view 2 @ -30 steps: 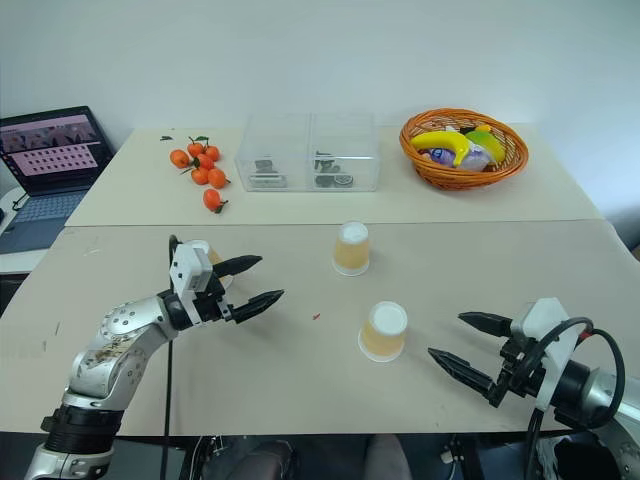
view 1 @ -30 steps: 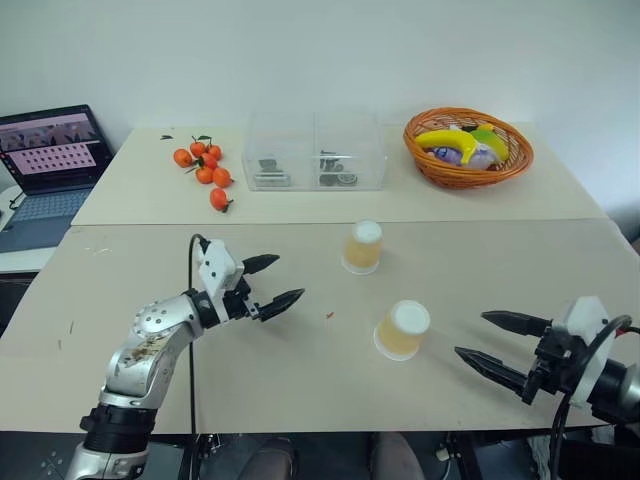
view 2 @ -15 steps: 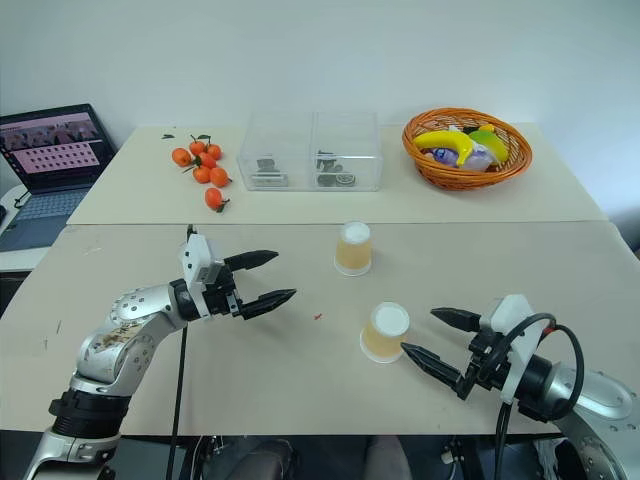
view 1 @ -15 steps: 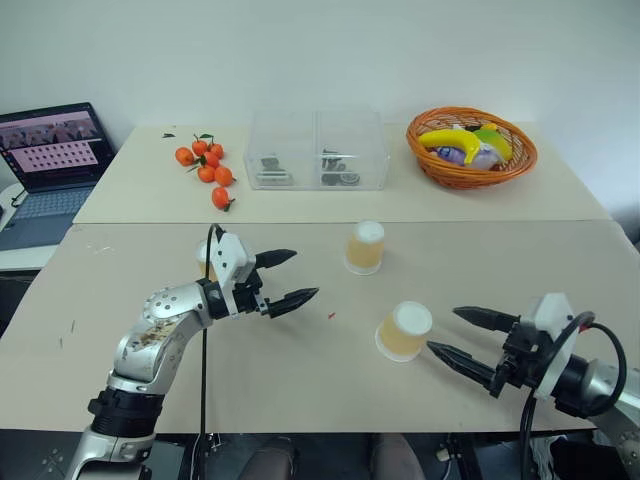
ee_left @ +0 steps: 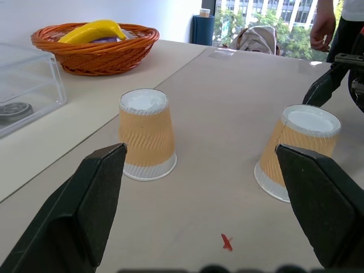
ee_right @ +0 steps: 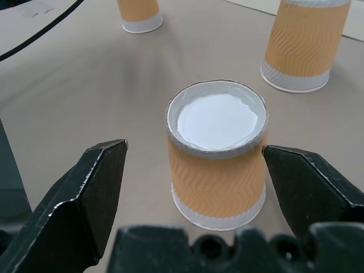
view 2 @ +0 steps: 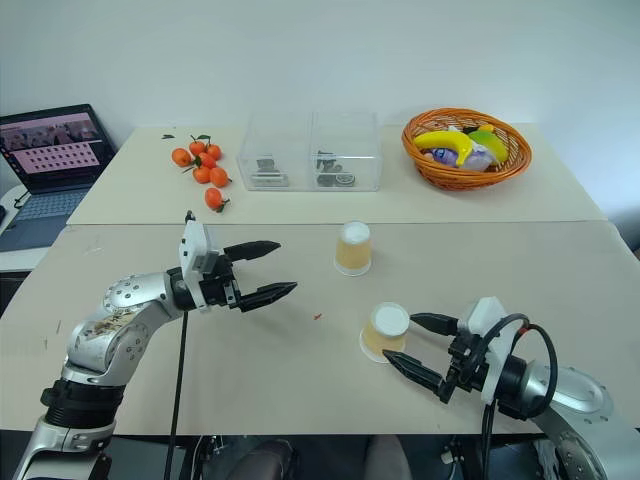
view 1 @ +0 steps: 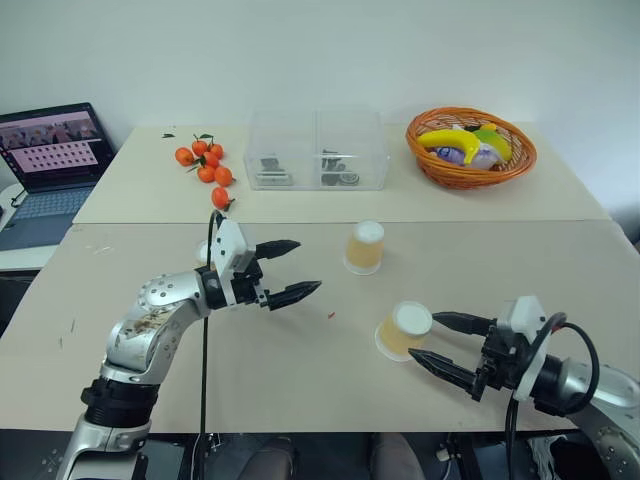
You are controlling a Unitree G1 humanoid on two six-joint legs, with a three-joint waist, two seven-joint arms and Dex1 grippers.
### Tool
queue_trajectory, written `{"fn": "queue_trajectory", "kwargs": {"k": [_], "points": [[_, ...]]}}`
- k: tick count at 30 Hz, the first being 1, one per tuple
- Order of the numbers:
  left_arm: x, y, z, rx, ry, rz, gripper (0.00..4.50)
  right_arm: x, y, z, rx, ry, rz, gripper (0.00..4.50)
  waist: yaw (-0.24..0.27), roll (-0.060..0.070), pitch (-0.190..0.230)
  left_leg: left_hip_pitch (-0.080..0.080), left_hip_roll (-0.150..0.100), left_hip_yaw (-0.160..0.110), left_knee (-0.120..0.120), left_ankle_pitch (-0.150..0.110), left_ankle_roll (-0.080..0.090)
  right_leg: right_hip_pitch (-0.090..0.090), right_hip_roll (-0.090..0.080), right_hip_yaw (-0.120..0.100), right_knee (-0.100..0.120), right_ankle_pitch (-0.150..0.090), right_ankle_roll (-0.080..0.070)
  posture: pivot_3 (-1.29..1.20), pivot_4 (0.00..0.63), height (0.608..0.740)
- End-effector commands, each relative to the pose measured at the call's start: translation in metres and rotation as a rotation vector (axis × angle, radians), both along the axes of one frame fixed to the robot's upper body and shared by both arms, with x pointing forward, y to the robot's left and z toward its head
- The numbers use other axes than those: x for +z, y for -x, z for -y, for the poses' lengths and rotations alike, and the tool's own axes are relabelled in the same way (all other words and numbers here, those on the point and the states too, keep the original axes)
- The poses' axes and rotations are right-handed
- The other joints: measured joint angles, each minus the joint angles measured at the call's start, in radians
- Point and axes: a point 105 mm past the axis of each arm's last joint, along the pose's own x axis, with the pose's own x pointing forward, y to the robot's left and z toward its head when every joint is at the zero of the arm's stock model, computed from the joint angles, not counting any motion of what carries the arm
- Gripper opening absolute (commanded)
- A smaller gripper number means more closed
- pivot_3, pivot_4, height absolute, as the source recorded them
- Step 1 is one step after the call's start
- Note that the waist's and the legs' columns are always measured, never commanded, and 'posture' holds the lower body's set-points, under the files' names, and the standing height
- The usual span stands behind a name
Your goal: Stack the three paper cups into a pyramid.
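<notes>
Three tan-orange paper cups stand upside down on the table. The far cup is near the middle, and the near cup is in front of it to the right. The third cup is over by my left arm, mostly hidden behind it in the head views. My right gripper is open and low, its fingers on either side of the near cup without touching it. My left gripper hovers open and level above the table, pointing at the other two cups, with nothing between its fingers.
On the far table are a wicker basket with a banana, a clear plastic box and several tangerines. A laptop sits at the far left. A person's hand shows beyond the table.
My right gripper has slid left until its open fingers flank the near cup. My left gripper has lifted a little and edged right. The cups have not moved.
</notes>
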Motion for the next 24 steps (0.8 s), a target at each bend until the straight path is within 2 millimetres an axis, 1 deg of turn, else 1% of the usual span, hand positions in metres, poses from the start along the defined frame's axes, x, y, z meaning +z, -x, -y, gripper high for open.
{"fn": "queue_trajectory", "kwargs": {"k": [1, 5, 8, 10, 15, 19, 20, 21, 22, 24], "points": [[0.021, 0.0, -0.005, 0.02, 0.019, 0.076, 4.47, 0.008, -0.004, -0.012, 0.048, -0.032, 0.041, 4.5, -0.003, 0.0, 0.0, 0.0, 0.0, 0.0, 0.0, 0.0, 0.0, 0.0, 0.0, 0.0, 0.0, 0.0, 0.0, 0.0, 0.15, 0.738], [0.022, 0.002, -0.008, 0.039, 0.027, 0.079, 4.47, 0.006, -0.015, -0.022, 0.074, -0.036, 0.059, 4.5, -0.004, -0.001, 0.0, 0.0, 0.0, 0.0, 0.0, 0.0, 0.0, 0.0, 0.0, 0.0, 0.0, -0.001, 0.001, 0.0, 0.15, 0.738], [0.022, 0.001, -0.011, 0.069, 0.031, 0.094, 4.47, 0.005, -0.023, -0.025, 0.081, -0.04, 0.063, 4.5, -0.003, -0.001, 0.0, 0.0, 0.0, 0.0, 0.0, 0.0, 0.0, 0.0, 0.0, 0.0, 0.0, 0.0, 0.0, 0.0, 0.15, 0.738], [0.025, -0.001, -0.016, 0.104, 0.044, 0.101, 4.47, 0.003, -0.027, -0.026, 0.087, -0.042, 0.064, 4.5, -0.002, -0.001, 0.0, 0.0, 0.0, 0.0, 0.0, 0.0, 0.0, -0.001, 0.0, 0.0, 0.0, 0.002, -0.004, 0.0, 0.15, 0.738], [0.028, 0.0, -0.028, 0.182, 0.066, 0.107, 4.47, 0.0, -0.033, -0.029, 0.113, -0.049, 0.061, 4.5, -0.003, -0.001, 0.0, 0.0, 0.0, 0.0, 0.0, 0.0, 0.0, -0.001, 0.0, 0.0, 0.0, 0.002, -0.004, 0.0, 0.15, 0.738], [0.03, 0.001, -0.042, 0.266, 0.096, 0.106, 4.47, 0.002, -0.039, -0.03, 0.132, -0.06, 0.072, 4.5, -0.007, -0.001, 0.0, 0.0, 0.0, 0.0, 0.0, 0.0, 0.0, -0.001, 0.0, 0.0, 0.0, 0.002, -0.004, 0.0, 0.15, 0.738], [0.031, 0.001, -0.046, 0.291, 0.109, 0.103, 4.5, 0.002, -0.041, -0.031, 0.138, -0.063, 0.073, 3.98, -0.008, -0.001, 0.0, 0.0, 0.0, 0.0, 0.0, 0.0, 0.0, -0.001, 0.0, 0.0, 0.0, 0.002, -0.004, 0.0, 0.15, 0.738], [0.031, 0.002, -0.051, 0.318, 0.12, 0.101, 4.5, 0.003, -0.042, -0.032, 0.147, -0.064, 0.075, 3.78, -0.007, -0.001, 0.0, 0.0, 0.0, 0.0, 0.0, 0.0, 0.0, -0.001, 0.0, 0.0, 0.0, 0.002, -0.004, 0.0, 0.15, 0.738], [0.032, 0.003, -0.057, 0.351, 0.132, 0.096, 4.5, 0.005, -0.044, -0.033, 0.158, -0.065, 0.078, 3.38, -0.008, -0.001, 0.0, 0.0, 0.0, 0.0, 0.0, 0.0, 0.0, -0.001, 0.0, 0.0, 0.0, 0.002, -0.004, 0.0, 0.15, 0.738], [0.032, 0.004, -0.064, 0.393, 0.152, 0.089, 4.5, 0.007, -0.047, -0.035, 0.167, -0.058, 0.087, 2.79, -0.012, -0.001, 0.0, 0.0, 0.0, 0.0, 0.0, 0.0, 0.0, -0.001, 0.0, 0.0, 0.0, 0.002, -0.004, 0.0, 0.15, 0.738]]}}
